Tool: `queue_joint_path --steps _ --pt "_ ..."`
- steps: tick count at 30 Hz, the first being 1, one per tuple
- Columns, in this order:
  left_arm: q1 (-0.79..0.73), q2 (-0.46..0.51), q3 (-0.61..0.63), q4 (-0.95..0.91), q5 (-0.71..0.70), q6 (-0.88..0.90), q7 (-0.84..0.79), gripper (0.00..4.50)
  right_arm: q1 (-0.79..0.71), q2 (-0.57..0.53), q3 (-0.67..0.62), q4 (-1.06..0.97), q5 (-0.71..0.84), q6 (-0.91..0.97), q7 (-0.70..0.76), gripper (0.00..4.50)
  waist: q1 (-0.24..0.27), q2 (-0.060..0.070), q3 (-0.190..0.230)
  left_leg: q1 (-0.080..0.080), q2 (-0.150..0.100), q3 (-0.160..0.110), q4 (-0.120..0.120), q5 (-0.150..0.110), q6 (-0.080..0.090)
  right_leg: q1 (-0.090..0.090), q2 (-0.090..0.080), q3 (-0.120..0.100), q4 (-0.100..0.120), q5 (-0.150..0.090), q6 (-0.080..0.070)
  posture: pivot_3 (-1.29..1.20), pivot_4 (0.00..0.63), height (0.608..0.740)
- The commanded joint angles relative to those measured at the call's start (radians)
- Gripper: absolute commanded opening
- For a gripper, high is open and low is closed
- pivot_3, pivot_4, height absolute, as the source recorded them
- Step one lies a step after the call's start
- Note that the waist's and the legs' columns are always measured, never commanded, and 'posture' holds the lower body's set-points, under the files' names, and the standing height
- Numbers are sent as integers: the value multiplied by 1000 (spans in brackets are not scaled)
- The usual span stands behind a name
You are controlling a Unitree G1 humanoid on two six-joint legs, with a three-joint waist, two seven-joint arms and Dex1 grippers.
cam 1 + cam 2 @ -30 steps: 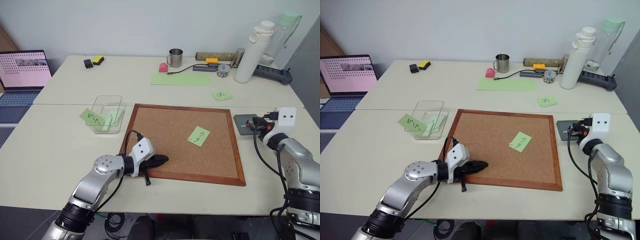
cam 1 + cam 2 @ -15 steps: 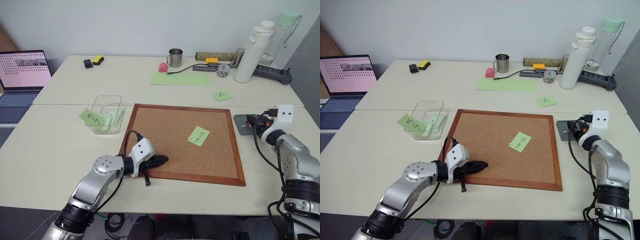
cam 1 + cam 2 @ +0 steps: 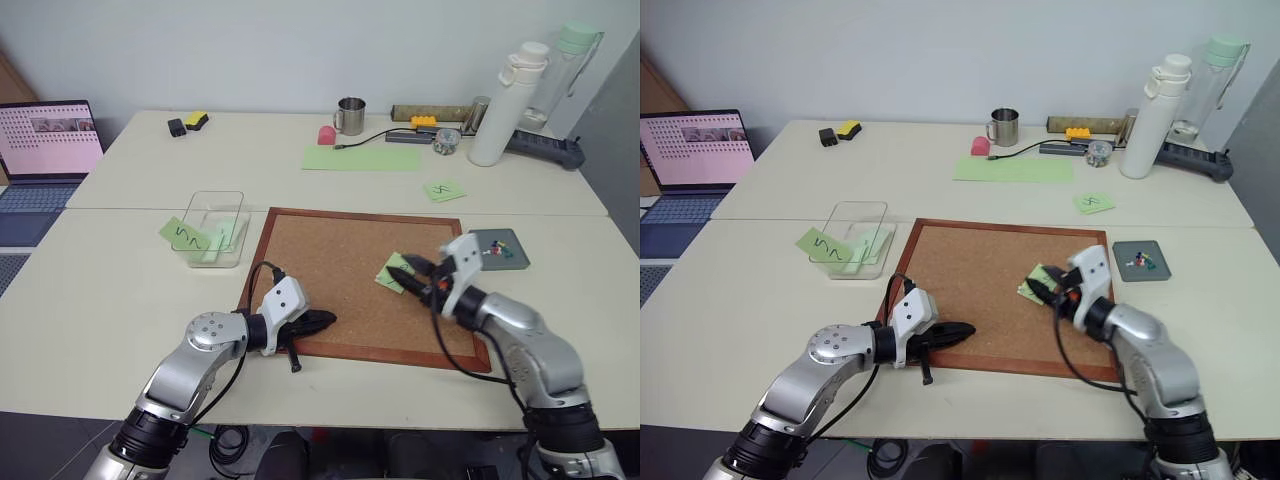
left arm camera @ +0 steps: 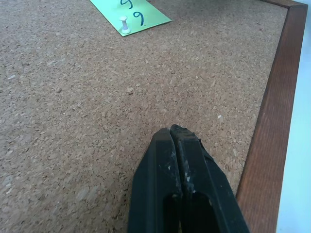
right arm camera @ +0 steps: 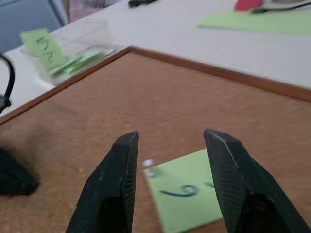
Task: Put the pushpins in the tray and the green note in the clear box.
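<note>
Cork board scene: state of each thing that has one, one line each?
Light green sticky note marked 9: flat on the wood-framed cork board, held by a white pushpin.
Dark grey square tray: on the table, coloured pushpins inside.
Clear plastic box: open, green notes inside, another resting on its rim.
Left gripper: shut, empty, over the board.
Right gripper: open, empty, above the note.
</note>
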Motion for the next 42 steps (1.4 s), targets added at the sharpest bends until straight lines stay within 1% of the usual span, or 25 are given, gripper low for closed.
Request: queue_joint_path --steps 1,5,10,12,13,15,16,17,18,19,20,21,22,28,31,35,38,40,41,42 --pt "9 7 -3 -1 13 1 1 0 -30 25 54 27 -59 -19 -23 2197 0 0 0 0 0 0 0 0 0 0 0 0 0 0 0 0 150 740" --pt "18 10 -2 -9 13 2 5 0 -50 39 86 90 -112 -45 -27 2197 0 0 0 0 0 0 0 0 0 0 0 0 0 0 0 0 150 740" --pt "28 6 5 -19 12 7 19 0 -84 53 80 150 -133 -58 -27 2197 0 0 0 0 0 0 0 0 0 0 0 0 0 0 0 0 150 740" --pt "34 6 6 -27 10 10 24 0 -90 61 71 162 -132 -61 -27 1835 0 0 0 0 0 0 0 0 0 0 0 0 0 0 0 0 150 740" --pt "37 7 6 -30 10 11 25 0 -91 64 68 165 -129 -62 -24 1765 0 0 0 0 0 0 0 0 0 0 0 0 0 0 0 0 150 740" --pt "42 9 5 -36 9 13 29 0 -93 71 62 167 -125 -61 -24 1276 0 0 0 0 0 0 0 0 0 0 0 0 0 0 0 0 150 740" --pt "44 9 5 -37 8 14 31 0 -93 73 60 168 -125 -60 -24 1199 0 0 0 0 0 0 0 0 0 0 0 0 0 0 0 0 150 740" --pt "44 10 5 -38 8 15 31 0 -93 75 59 168 -125 -60 -25 947 0 0 0 0 0 0 0 0 0 0 0 0 0 0 0 0 150 740" --pt "44 9 5 -38 7 15 32 0 -92 77 57 167 -122 -58 -24 824 0 0 0 0 0 0 0 0 0 0 0 0 0 0 0 0 150 740" --pt "44 9 5 -38 7 15 33 0 -91 79 55 168 -120 -57 -23 585 0 0 0 0 0 0 0 0 0 0 0 0 0 0 0 0 150 740" --pt "44 10 5 -38 7 15 34 0 -90 80 54 168 -118 -55 -22 517 0 0 0 0 0 0 0 0 0 0 0 0 0 0 0 0 150 740" --pt "41 9 5 -36 7 16 35 0 -88 82 51 166 -117 -57 -23 231 0 0 0 0 0 0 0 0 0 0 0 0 0 0 0 0 150 740" --pt "38 8 4 -33 7 17 35 0 -85 86 47 164 -114 -59 -24 57 0 0 0 0 0 0 0 0 0 0 0 0 0 0 0 0 150 740" --pt "33 8 4 -28 6 17 35 0 -75 120 11 86 -57 -105 1 57 0 0 0 0 0 0 0 0 0 0 0 0 0 0 0 0 150 740" --pt "30 4 1 -24 7 16 38 0 -76 124 4 41 -57 -132 1 57 0 0 0 0 0 0 0 0 0 -1 0 0 0 0 0 0 150 740" --pt "23 -1 -1 -17 7 15 39 0 -72 97 14 20 -84 -164 23 57 0 0 0 0 0 -1 0 0 0 -1 0 -1 1 0 0 0 150 740" --pt "4 -19 21 2 6 5 65 0 -69 52 36 16 -123 -197 53 57 0 0 0 0 0 -1 0 0 0 0 0 0 0 0 0 0 150 740" --pt "-33 -68 89 11 -78 74 99 0 -66 16 57 26 -161 -238 75 57 1 0 0 0 0 -1 0 0 0 0 0 -1 0 0 0 0 150 740" --pt "-55 -91 128 16 -130 120 112 194 -66 -1 68 34 -182 -265 84 21 1 -1 1 0 0 -1 0 0 0 0 0 0 0 0 0 0 150 740" --pt "-85 -122 186 17 -213 191 129 390 -64 -32 90 40 -217 -308 104 0 0 -2 1 0 0 -1 0 0 0 -1 0 -1 1 0 0 0 150 740"
